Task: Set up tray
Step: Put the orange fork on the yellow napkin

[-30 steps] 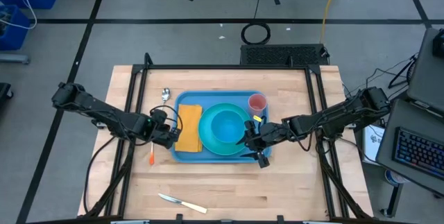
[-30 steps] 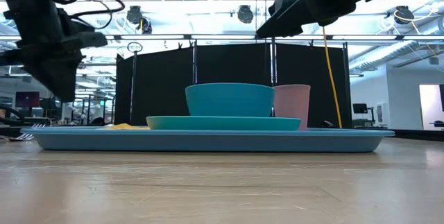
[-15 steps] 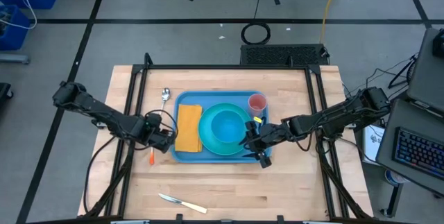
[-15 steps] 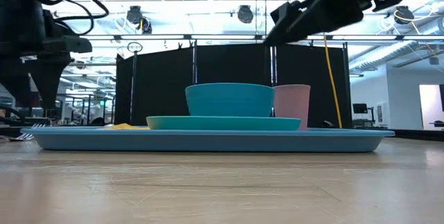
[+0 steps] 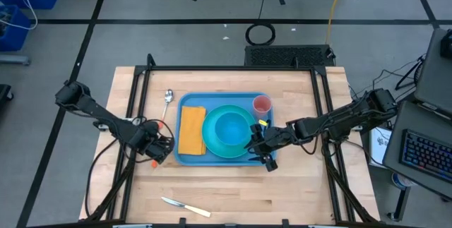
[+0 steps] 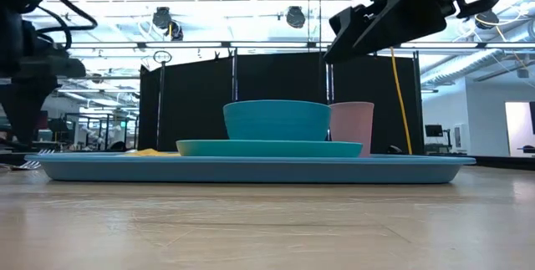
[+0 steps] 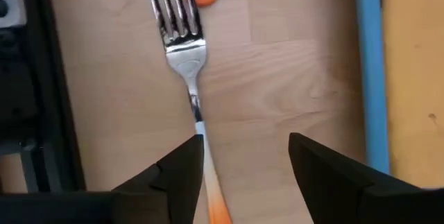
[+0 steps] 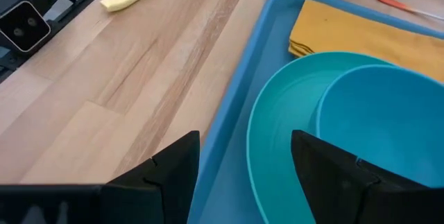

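The left gripper [image 5: 161, 149] hangs just off the tray's left edge, its fingers spread wide and holding nothing. Straight beneath it, on the bare table [image 5: 296, 186], lies a fork [image 7: 184, 40] with an orange handle; the wrist camera shows the handle running in between the two fingers, so its long axis already lines up with the gripper's reach and the tines point away from it. The blue tray [image 5: 185, 159] lies immediately to the right of that fork, in the middle of the table, carrying a yellow napkin [image 5: 191, 130], a turquoise plate [image 5: 222, 147] with a bowl [image 5: 233, 128] on it, and a pink cup [image 5: 262, 104]. I'd judge the fork the left arm's job, being much the nearer. The right gripper [image 5: 263, 150] hovers over the tray's near right corner, fingers also apart and empty. A spoon [image 5: 168, 98] lies off the tray's far left corner, a yellow-handled knife [image 5: 185, 207] well toward the near edge.
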`<act>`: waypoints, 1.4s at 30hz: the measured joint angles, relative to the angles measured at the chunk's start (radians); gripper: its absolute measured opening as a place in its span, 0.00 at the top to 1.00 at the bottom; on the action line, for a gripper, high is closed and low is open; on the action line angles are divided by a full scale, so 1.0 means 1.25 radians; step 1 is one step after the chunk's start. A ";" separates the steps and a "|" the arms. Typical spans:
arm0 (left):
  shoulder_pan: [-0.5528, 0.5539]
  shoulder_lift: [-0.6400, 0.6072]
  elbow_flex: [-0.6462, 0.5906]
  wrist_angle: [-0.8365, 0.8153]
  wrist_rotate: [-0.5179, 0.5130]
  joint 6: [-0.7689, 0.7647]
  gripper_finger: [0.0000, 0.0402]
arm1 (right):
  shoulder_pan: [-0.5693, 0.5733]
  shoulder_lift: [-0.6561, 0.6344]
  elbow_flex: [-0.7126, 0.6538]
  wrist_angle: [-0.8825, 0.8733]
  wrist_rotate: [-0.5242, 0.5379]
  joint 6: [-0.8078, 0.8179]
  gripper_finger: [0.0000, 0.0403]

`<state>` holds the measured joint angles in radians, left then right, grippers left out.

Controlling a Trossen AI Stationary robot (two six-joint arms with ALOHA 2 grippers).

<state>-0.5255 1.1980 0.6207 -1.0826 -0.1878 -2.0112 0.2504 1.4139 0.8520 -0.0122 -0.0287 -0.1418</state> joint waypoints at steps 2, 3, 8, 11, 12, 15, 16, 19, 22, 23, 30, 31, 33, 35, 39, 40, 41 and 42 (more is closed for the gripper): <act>-0.001 -0.001 -0.010 0.013 0.010 -0.030 0.46 | 0.000 0.000 0.000 0.000 0.000 0.000 0.46; -0.001 0.000 -0.016 0.030 0.014 -0.034 0.46 | 0.000 0.000 0.000 0.000 0.000 0.000 0.46; 0.000 0.000 -0.043 0.119 -0.013 -0.010 0.46 | 0.000 0.000 0.000 0.006 0.001 0.000 0.46; 0.000 0.000 -0.065 0.107 0.027 -0.046 0.46 | 0.000 0.000 0.000 0.006 0.000 0.001 0.46; 0.000 0.000 -0.073 0.108 0.041 -0.061 0.46 | 0.000 0.000 0.000 0.006 0.000 0.001 0.46; -0.005 0.000 -0.093 0.125 0.053 -0.076 0.46 | 0.000 0.000 0.000 0.005 0.000 0.001 0.46; -0.006 0.000 -0.096 0.126 0.052 -0.078 0.46 | 0.000 0.000 0.000 0.005 0.000 0.001 0.46; -0.006 0.000 -0.102 0.126 0.036 -0.077 0.46 | 0.000 0.000 0.000 0.005 0.000 0.001 0.46; -0.006 0.000 -0.103 0.123 0.027 -0.068 0.48 | 0.000 0.000 0.000 0.005 0.000 0.000 0.46; -0.006 0.000 -0.103 0.119 0.029 -0.069 0.50 | 0.000 0.000 0.000 0.005 0.000 0.000 0.46; -0.006 0.000 -0.103 0.122 0.037 -0.077 0.74 | 0.000 0.000 0.000 0.005 -0.001 -0.001 0.46; -0.006 0.000 -0.103 0.122 0.037 -0.077 0.77 | 0.000 0.000 0.000 0.005 -0.001 -0.001 0.46; -0.006 0.000 -0.103 0.122 0.038 -0.075 0.83 | 0.000 0.000 0.000 0.005 -0.001 0.000 0.46; -0.006 0.000 -0.103 0.122 0.038 -0.075 0.88 | 0.000 0.000 0.000 0.005 -0.001 0.001 0.46; -0.006 0.000 -0.103 0.121 0.037 -0.070 0.96 | 0.000 0.000 0.000 0.005 -0.001 0.000 0.46; -0.006 -0.001 -0.102 0.121 0.035 -0.067 0.97 | 0.000 0.000 0.000 0.005 -0.001 0.000 0.46; -0.006 -0.001 -0.102 0.122 0.030 -0.060 0.98 | 0.000 0.000 0.000 0.005 -0.001 0.000 0.46; -0.006 -0.001 -0.102 0.121 0.024 -0.053 0.98 | 0.000 0.000 0.000 0.005 -0.001 0.000 0.46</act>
<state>-0.5327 1.1973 0.4927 -0.9315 -0.1576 -2.0772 0.2504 1.4139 0.8520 -0.0055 -0.0299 -0.1421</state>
